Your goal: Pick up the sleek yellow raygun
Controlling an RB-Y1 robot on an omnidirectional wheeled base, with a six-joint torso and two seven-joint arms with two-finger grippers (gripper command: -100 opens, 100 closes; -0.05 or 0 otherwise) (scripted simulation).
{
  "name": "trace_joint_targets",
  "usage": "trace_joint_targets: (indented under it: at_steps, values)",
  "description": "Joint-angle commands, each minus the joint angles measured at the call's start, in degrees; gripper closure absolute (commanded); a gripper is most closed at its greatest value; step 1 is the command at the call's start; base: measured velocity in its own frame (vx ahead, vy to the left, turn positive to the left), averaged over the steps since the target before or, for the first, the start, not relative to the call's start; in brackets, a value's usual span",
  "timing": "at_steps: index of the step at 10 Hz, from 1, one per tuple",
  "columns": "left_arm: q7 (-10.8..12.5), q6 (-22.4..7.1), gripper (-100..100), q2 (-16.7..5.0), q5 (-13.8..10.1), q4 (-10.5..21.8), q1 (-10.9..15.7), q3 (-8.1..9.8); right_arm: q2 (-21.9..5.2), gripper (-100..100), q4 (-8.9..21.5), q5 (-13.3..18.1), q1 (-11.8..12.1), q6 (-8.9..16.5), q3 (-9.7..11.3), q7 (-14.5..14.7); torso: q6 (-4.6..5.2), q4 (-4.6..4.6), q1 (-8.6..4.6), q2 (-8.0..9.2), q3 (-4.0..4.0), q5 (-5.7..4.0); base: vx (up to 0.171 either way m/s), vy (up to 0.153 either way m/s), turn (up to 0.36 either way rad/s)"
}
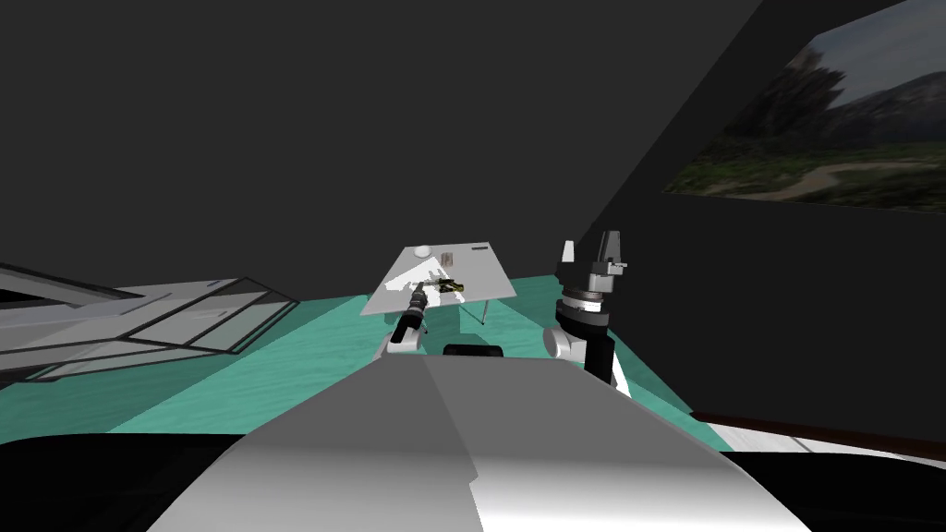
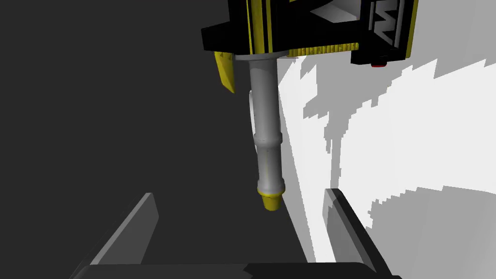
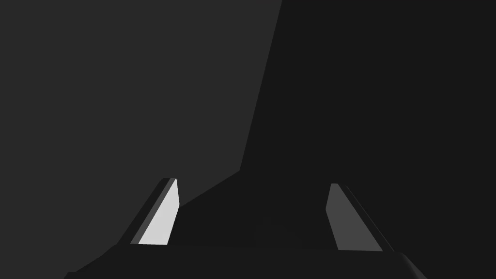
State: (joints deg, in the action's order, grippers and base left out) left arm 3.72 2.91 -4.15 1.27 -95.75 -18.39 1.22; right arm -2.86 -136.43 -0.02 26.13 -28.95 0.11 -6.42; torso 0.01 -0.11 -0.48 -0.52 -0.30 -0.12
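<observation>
One raygun (image 2: 265, 126) points its barrel (yellow-tipped) toward left gripper (image 2: 240, 193).

The raygun (image 2: 265, 145) has a blocky black body with yellow trim and a long, slim grey barrel ending in a small yellow tip. It seems to stand upright on the white bench (image 2: 411, 145), along a shadow's edge.
</observation>
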Motion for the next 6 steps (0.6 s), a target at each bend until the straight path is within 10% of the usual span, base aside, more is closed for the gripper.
trace_joint_targets:
  at_steps: [1,3,4,5,6]
  values:
    - [-0.4,-1.1,-100,2.2,0.4,0.2,0.0,-0.42,0.0,0,0.0,0.0,0.0,0.0,0.0,0.0,0.00,0.00,0.00,0.00,0.00,0.00,0.148,-0.113,-0.052]
    - [-0.4,-1.3,-100,2.5,0.5,-0.1,0.0,-0.47,0.0,0,0.0,0.0,0.0,0.0,0.0,0.0,-0.02,0.00,0.15,0.05,0.02,0.02,0.088,-0.043,-0.010]
    - [-0.4,-1.4,0,2.6,0.5,-0.1,0.0,-0.51,0.0,0,0.0,0.0,0.0,0.0,0.0,0.0,-0.03,0.04,0.34,0.28,0.14,0.06,0.011,-0.006,0.001]
    - [-0.4,-1.4,-100,2.6,0.5,-0.1,0.0,-0.51,0.0,0,0.0,0.0,0.0,0.0,0.0,0.0,-0.03,0.08,0.42,0.45,0.24,0.08,0.005,-0.002,0.000]
    - [-0.4,-1.4,100,2.6,0.5,-0.1,0.0,-0.51,0.0,0,0.0,0.0,0.0,0.0,0.0,0.0,-0.03,0.10,0.46,0.52,0.29,0.09,0.000,0.000,0.000]
